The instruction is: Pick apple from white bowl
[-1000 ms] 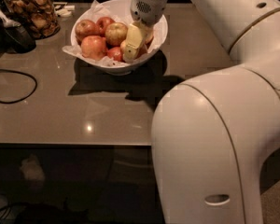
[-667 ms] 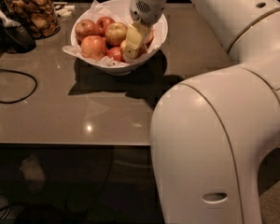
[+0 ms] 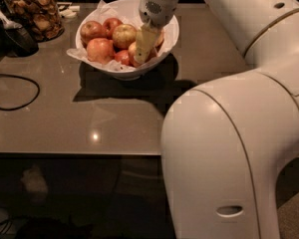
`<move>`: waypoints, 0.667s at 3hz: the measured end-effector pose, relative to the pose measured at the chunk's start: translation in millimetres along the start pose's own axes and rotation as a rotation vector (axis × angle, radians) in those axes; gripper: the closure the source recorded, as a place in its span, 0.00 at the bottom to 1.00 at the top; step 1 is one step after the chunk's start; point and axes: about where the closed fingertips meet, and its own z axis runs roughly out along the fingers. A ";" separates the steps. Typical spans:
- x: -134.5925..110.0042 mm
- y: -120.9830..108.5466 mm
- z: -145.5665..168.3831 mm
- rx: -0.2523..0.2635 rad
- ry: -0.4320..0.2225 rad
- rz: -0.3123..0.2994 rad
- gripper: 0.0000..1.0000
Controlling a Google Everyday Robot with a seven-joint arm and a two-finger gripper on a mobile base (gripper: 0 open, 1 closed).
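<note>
My gripper (image 3: 144, 46) sits low in the right side of the white bowl (image 3: 134, 71), so I can't see the fruit (image 3: 132, 49) behind it properly. Snack jar (image 3: 37, 11) is chopped by the top edge, black cable (image 3: 38, 86) runs off left.

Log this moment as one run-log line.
phase: pick, no apple lifted yet | gripper: down inside white bowl, among the apples | grasp: cannot tell | bowl: on table
</note>
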 end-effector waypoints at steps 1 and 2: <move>0.0 0.0 0.0 0.000 0.000 0.000 1.00; -7.5 -6.2 -0.8 0.037 -0.027 -0.007 1.00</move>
